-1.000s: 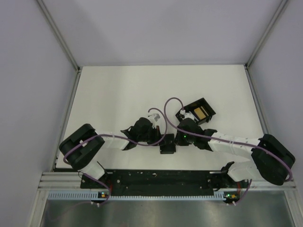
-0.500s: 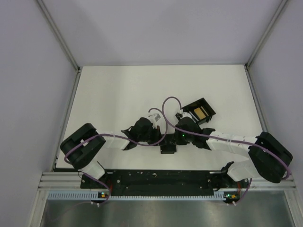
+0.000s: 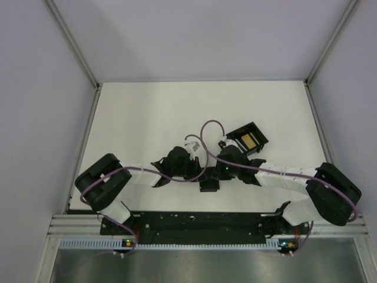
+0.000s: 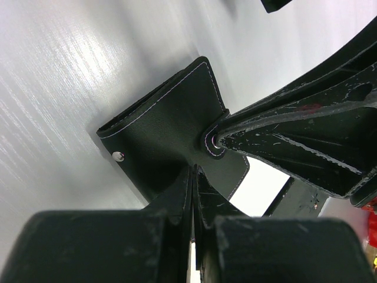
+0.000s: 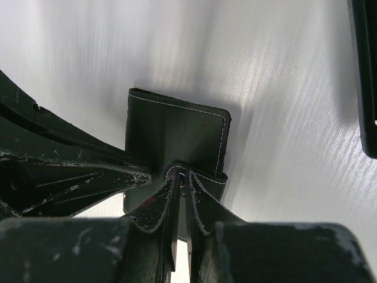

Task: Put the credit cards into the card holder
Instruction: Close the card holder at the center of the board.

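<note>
The card holder is a small black leather case with pale stitching, low over the white table near the front middle, between both grippers. My left gripper reaches it from the left and is shut on one flap; a snap stud shows on the card holder. My right gripper comes from the right and is shut on the stitched edge of the other flap of the card holder. Its fingers cross the left wrist view. No credit cards show plainly.
An open black box with a gold patch inside sits just behind the right gripper; its wall edges the right wrist view. Purple cables loop above both wrists. Grey walls enclose the white table.
The right arm has edged a little to the left, toward the left gripper, with the card holder still pinched between them. The left arm has barely moved.
</note>
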Available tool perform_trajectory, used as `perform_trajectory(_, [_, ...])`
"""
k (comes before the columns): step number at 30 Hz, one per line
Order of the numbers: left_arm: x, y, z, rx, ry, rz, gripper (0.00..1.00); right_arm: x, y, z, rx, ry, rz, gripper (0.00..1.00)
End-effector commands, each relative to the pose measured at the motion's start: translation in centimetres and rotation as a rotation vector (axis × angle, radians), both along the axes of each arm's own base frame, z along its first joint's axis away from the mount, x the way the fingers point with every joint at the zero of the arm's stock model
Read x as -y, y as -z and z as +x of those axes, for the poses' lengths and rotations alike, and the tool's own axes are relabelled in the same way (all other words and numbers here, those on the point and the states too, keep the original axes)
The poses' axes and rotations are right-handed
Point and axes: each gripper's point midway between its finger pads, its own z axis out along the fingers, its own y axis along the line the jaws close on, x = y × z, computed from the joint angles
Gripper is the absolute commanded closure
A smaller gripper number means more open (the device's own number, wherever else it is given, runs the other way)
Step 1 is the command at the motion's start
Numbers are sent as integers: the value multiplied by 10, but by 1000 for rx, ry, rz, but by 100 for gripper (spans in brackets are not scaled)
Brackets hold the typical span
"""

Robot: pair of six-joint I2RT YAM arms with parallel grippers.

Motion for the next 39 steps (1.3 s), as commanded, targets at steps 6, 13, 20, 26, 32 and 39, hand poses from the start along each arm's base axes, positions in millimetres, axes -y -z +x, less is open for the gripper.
perform_trajectory(6, [-3, 13, -3, -11, 9, 40, 100, -10, -2, 0, -1, -9, 51, 100])
perform_trajectory(13, [-3, 13, -3, -15, 5, 41, 100, -6, 2, -9, 5, -6, 32, 100])
perform_trajectory(20, [-3, 12, -2, -17, 0, 37, 100, -3, 9, -18, 50, -16, -48, 100])
perform_trajectory(26, [-4, 13, -2, -21, -5, 43, 100, 4, 16, -21, 77, 12, -92, 100])
perform_trajectory(32, [-4, 12, -2, -21, -10, 41, 100, 7, 20, -25, 123, 33, -129, 100])
perform_trajectory(39, [-5, 14, -2, -26, -17, 45, 100, 17, 29, -33, 161, 80, -168, 100])
